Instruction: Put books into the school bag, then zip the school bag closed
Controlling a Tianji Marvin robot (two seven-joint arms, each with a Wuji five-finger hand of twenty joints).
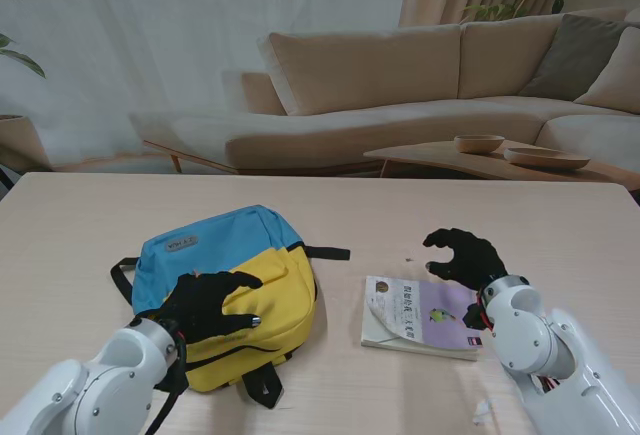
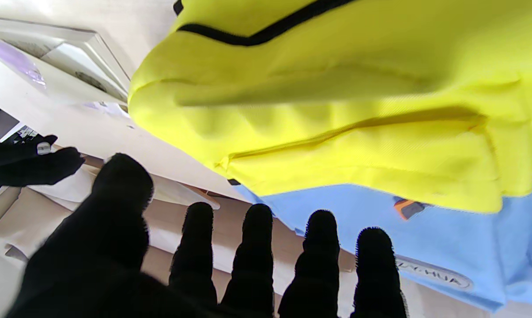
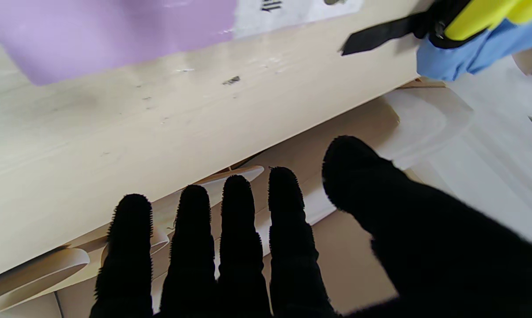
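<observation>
Clearly nothing is packed yet: the school bag lies flat toward the near-left part of the table, yellow front pocket up, and I see no open mouth. Just right of it, apart from it, the book lies closed, near the table's middle. The left hand hovers over the yellow pocket with fingers spread and holding nothing, probably placed to steady or open the bag. The right hand hangs over the book's far-right corner, fingers loosely curled, holding nothing. Bare table lies between bag and book, and plenty more toward the far edge, giving room to slide the book.
</observation>
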